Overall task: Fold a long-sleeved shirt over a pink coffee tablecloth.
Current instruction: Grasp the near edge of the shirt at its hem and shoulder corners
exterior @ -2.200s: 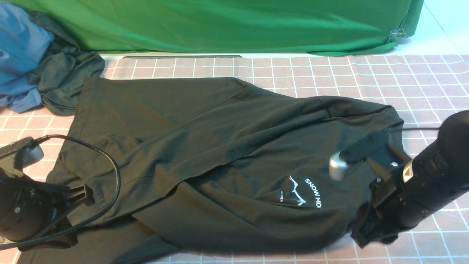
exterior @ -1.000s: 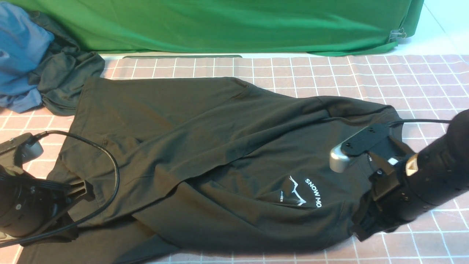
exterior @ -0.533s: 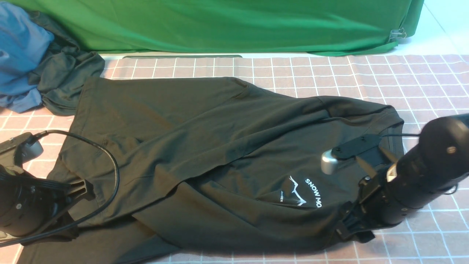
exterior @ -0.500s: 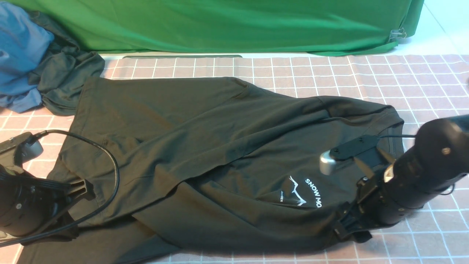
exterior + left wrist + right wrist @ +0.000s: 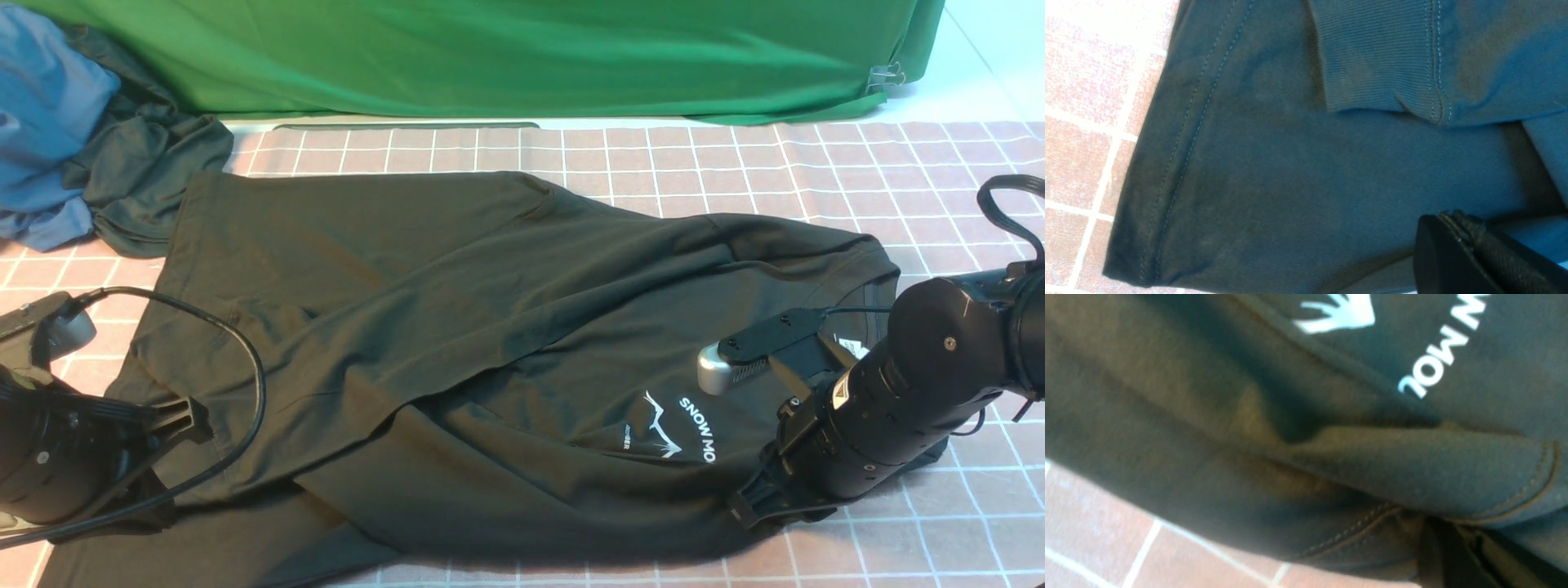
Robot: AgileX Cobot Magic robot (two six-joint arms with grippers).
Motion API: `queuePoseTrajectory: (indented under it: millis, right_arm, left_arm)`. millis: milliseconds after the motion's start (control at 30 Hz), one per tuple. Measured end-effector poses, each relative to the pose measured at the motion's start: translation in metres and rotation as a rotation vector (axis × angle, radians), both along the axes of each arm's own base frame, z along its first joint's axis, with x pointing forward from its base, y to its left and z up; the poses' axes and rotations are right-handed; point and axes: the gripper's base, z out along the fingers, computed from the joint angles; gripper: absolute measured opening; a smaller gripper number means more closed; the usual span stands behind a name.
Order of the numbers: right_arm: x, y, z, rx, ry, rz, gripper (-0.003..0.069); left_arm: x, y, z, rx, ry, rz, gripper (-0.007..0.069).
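The black long-sleeved shirt lies spread on the pink coffee tablecloth, its white lettering and neck label toward the right. My right gripper is low at the shirt's near right edge. In the right wrist view that gripper is shut, with a seamed fold of the shirt bunched at its tips. My left gripper hovers over the shirt's left end. In the left wrist view this gripper is shut, and creases of the shirt run beneath it.
A bright green cloth hangs along the back. A dark grey-green garment is bunched with a blue one at the far left. The left arm's black cable loops over the shirt.
My right arm has dropped lower and slid left along the shirt's near edge, bringing its gripper down onto the cloth. The left arm and the shirt's lie are unchanged.
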Motion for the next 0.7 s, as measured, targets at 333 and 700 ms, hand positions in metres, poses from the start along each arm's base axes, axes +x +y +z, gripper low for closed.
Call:
queuePoseTrajectory:
  millis: [333, 700]
  right_arm:
    - [-0.015, -0.005, 0.028, 0.013, 0.007, 0.025, 0.0041]
    - [-0.037, -0.013, 0.041, -0.035, 0.15, 0.073, 0.004]
  left_arm:
    - [0.0, 0.0, 0.0, 0.0, 0.0, 0.0, 0.0014]
    - [0.0, 0.0, 0.0, 0.0, 0.0, 0.0, 0.0014]
